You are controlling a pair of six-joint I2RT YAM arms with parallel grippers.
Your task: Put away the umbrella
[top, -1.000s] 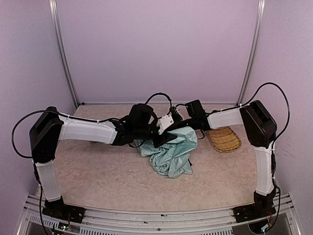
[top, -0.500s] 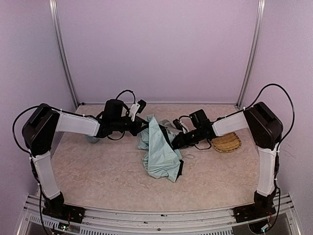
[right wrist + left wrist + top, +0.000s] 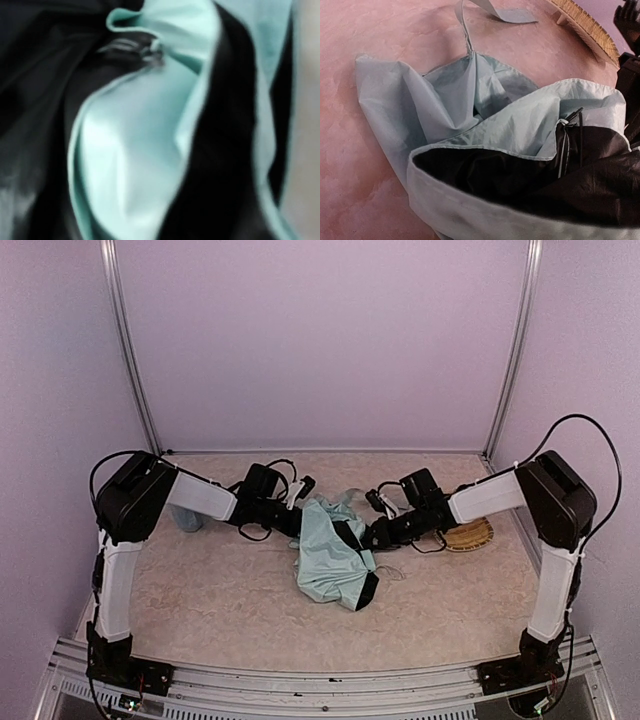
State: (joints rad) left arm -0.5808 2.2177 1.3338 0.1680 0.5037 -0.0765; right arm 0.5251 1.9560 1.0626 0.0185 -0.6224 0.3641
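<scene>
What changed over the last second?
Both arms swung apart from the centre: left end effector leftward, right end effector rightward. Pale mint-green fabric folding umbrella between them bunched narrower and longer. Woven straw tray stayed put.

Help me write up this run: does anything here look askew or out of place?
Yes. The umbrella lies in a crumpled heap mid-table, not folded: its mint fabric is bunched and twisted, black underside turned outward in places, and a pale strap trails loose across the table. No spill or tear shows.
</scene>
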